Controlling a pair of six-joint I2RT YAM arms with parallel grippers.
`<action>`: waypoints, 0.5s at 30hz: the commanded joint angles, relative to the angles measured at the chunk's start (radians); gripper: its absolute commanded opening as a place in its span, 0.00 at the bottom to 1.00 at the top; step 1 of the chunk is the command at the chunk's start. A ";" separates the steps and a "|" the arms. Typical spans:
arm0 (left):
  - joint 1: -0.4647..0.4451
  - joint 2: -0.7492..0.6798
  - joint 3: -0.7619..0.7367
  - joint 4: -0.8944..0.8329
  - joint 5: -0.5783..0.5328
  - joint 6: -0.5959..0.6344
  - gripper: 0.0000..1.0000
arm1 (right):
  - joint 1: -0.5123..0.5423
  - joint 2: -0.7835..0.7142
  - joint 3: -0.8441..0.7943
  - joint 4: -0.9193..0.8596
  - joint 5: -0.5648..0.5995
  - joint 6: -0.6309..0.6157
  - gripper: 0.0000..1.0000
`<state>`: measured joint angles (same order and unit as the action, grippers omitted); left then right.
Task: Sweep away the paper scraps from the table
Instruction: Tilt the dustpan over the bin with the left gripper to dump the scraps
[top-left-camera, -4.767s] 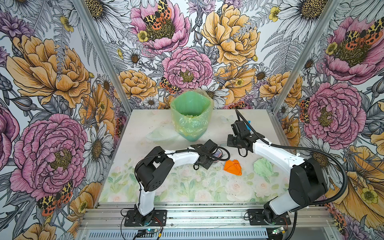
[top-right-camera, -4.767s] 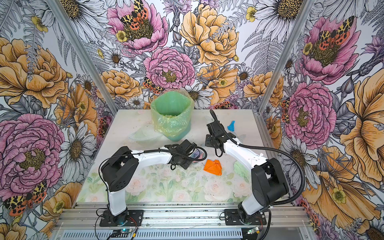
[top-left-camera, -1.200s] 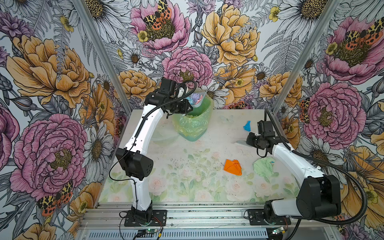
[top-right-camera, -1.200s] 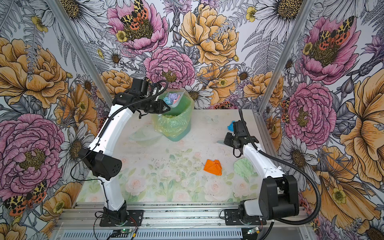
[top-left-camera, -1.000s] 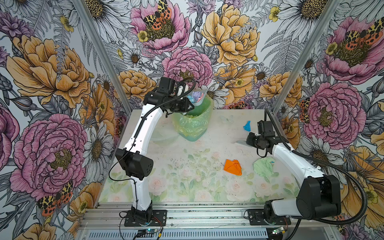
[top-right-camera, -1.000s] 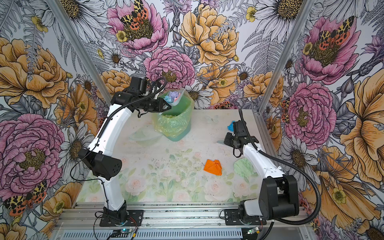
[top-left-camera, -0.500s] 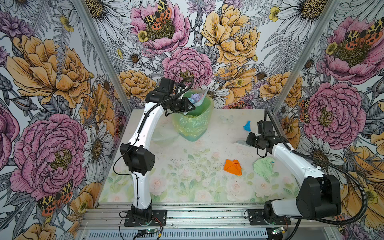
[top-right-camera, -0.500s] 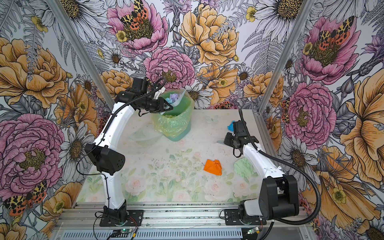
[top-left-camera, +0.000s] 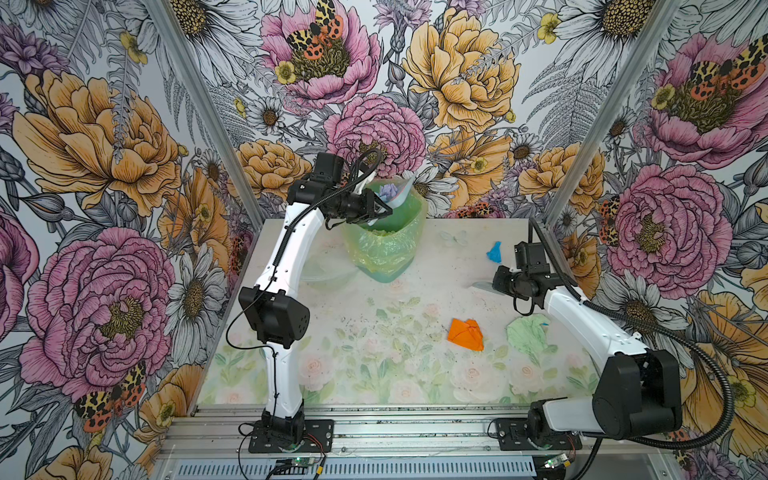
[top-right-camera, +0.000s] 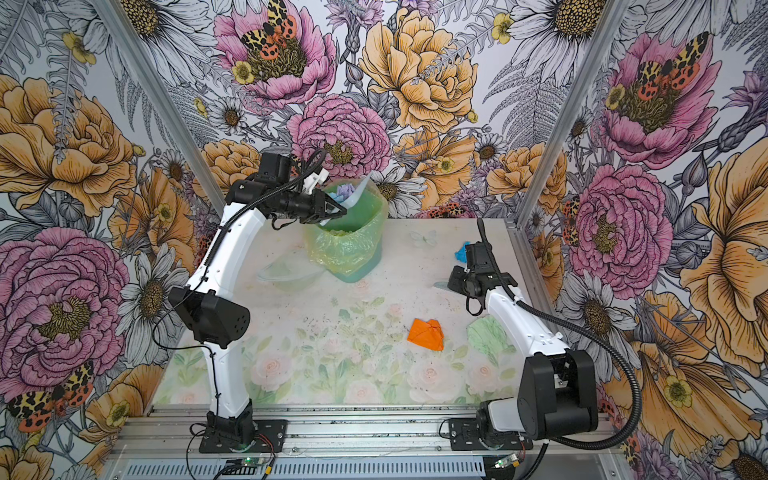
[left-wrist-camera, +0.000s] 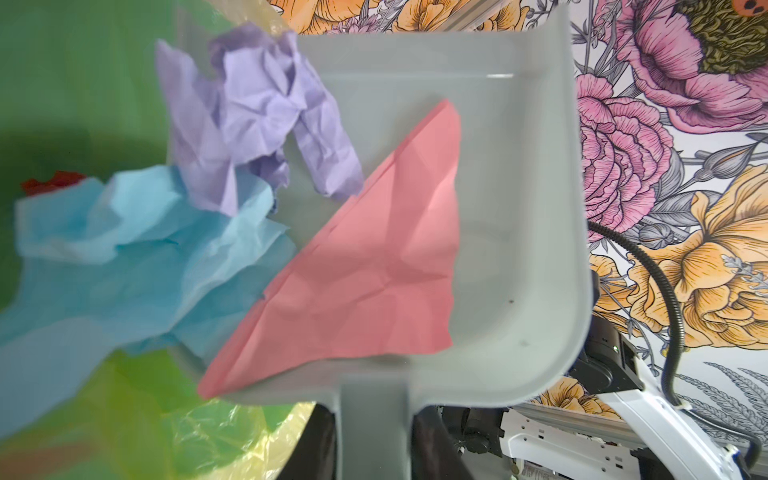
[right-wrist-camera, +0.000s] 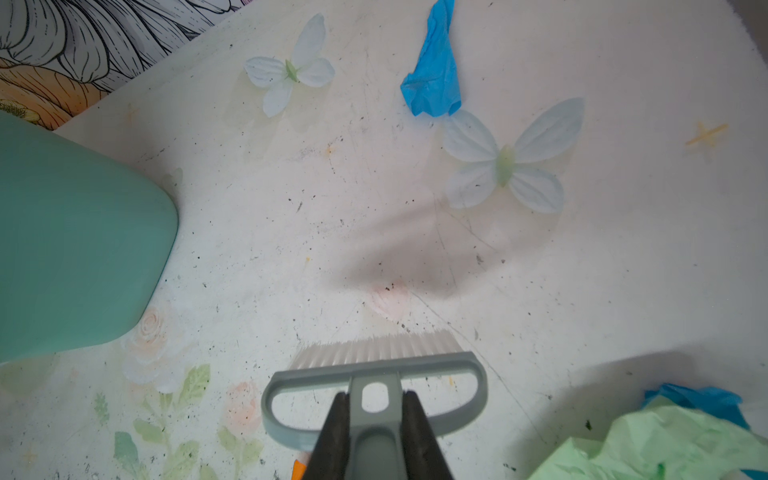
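Left arm: left gripper (left-wrist-camera: 376, 440) is clamped on the handle of the grey dustpan (left-wrist-camera: 498, 187); the jaws are tight on either side of the handle; the pan is held high and tilted over the mouth of the green bin (right-wrist-camera: 75, 249), which stands at the rear of the table (top-left-camera: 374, 386) and is lined with a yellow-green bag (top-left-camera: 374, 249).

Pan contents, left wrist view: three paper scraps; the lilac scrap (left-wrist-camera: 257, 112) is crumpled at the pan's open lip; the pale blue scrap (left-wrist-camera: 145, 257) hangs past the lip over the bin and is blurred; the pink scrap (left-wrist-camera: 374, 266) lies flat on the pan floor, one corner over the edge; a red scrap (left-wrist-camera: 52, 183) shows down inside the bin.

Right arm: right gripper (right-wrist-camera: 374, 419) is closed on the handle of the grey brush (right-wrist-camera: 374, 370); the brush is low over the right side of the table with its white bristles pointing toward the rear; whether the bristles touch the surface I cannot tell.

On the table: the blue scrap (top-left-camera: 494, 252) is near the far right edge, beyond the brush; the orange scrap (top-left-camera: 466, 333) and the pale green scrap (top-left-camera: 528, 333) are at right of centre, near each other but apart; the pale green one lies just beside the right forearm; fine dark specks are scattered over the middle of the table.
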<state>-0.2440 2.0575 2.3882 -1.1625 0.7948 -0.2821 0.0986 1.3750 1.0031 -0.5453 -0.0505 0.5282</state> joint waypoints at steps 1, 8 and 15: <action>0.018 -0.014 -0.010 0.045 0.069 -0.024 0.23 | -0.004 -0.008 -0.004 0.008 -0.002 -0.019 0.00; 0.022 -0.020 -0.048 0.083 0.131 -0.052 0.23 | -0.003 -0.010 -0.006 0.008 -0.005 -0.016 0.00; 0.020 -0.019 -0.061 0.113 0.173 -0.071 0.23 | -0.004 -0.018 -0.013 0.008 -0.003 -0.014 0.00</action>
<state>-0.2306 2.0575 2.3344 -1.0939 0.9154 -0.3424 0.0986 1.3750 0.9989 -0.5449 -0.0505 0.5285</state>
